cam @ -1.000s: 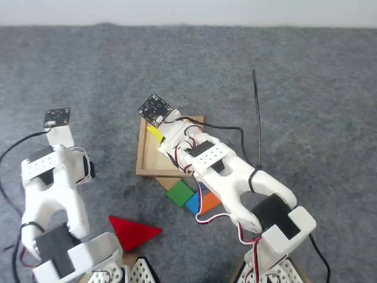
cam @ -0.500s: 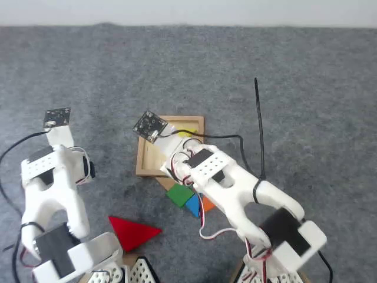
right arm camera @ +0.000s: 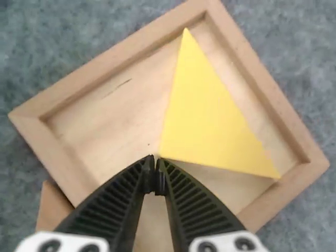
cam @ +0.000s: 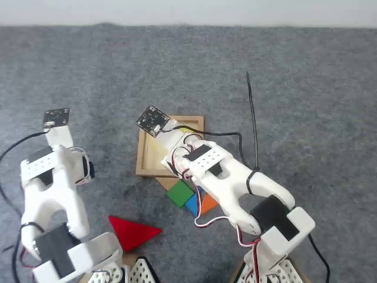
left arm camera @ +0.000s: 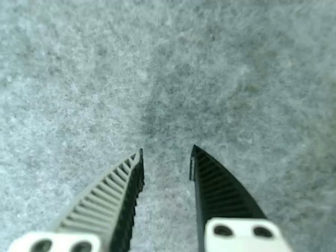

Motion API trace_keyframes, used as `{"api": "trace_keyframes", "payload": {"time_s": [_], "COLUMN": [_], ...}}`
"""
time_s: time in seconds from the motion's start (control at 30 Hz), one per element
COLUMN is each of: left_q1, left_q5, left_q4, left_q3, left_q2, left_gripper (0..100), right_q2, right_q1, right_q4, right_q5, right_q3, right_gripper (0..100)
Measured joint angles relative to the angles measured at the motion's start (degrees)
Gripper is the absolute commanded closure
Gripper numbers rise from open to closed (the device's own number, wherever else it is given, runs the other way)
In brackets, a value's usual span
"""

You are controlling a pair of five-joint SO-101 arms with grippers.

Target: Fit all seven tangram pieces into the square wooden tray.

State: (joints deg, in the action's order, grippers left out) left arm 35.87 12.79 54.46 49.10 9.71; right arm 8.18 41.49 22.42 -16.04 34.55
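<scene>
High view. Right arm (cam: 207, 163) reaches over tray (cam: 141, 158). Behind its wrist, toward the arm's base: green piece (cam: 180, 193), blue piece (cam: 192, 204) and orange piece (cam: 210, 203), bunched and touching, outside the tray. Red triangle (cam: 133, 232) lies off to the left, nearer the left arm (cam: 52, 177), well apart from the tray.

Left wrist view. Left gripper (left arm camera: 165, 157) is parted, nothing between the jaws, bare carpet (left arm camera: 210, 63) below.

Right wrist view. Right gripper (right arm camera: 156, 160) is closed on nothing, tips together inside the tray, right at one corner of the yellow triangle (right arm camera: 210, 126). The triangle lies flat ahead of the tips, its long edge along one tray wall. Brown piece (right arm camera: 50, 203) touches the tray's outer rim beside the gripper; cannot tell if it runs under it.

Risks, as I judge them:
- Closed tips pushing the corner could ride the triangle up the wall, or skid over it.
- A hard shove may slide the whole tray.
- If the tray sits on the brown piece, it may rock.
</scene>
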Motion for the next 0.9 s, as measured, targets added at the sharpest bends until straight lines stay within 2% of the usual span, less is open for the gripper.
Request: {"api": "trace_keyframes", "payload": {"time_s": [0.37,0.53,0.73,0.9], "left_q1": [0.00,0.00,0.00,0.00], "left_q5": [0.00,0.00,0.00,0.00], "left_q4": [-0.18,-0.18,-0.18,-0.18], "left_q3": [0.00,0.00,0.00,0.00], "left_q2": [0.00,0.00,0.00,0.00], "left_gripper": [85,85,85,85], "right_q2": [0.00,0.00,-1.58,-1.49], "right_q1": [-6.24,-6.51,1.67,2.64], "right_q4": [-9.41,-8.26,2.81,1.05], "right_q5": [0.00,0.00,-0.18,-0.18], "right_q3": [0.00,0.00,0.00,0.00], "right_gripper": [99.1,99.1,99.1,99.1]}}
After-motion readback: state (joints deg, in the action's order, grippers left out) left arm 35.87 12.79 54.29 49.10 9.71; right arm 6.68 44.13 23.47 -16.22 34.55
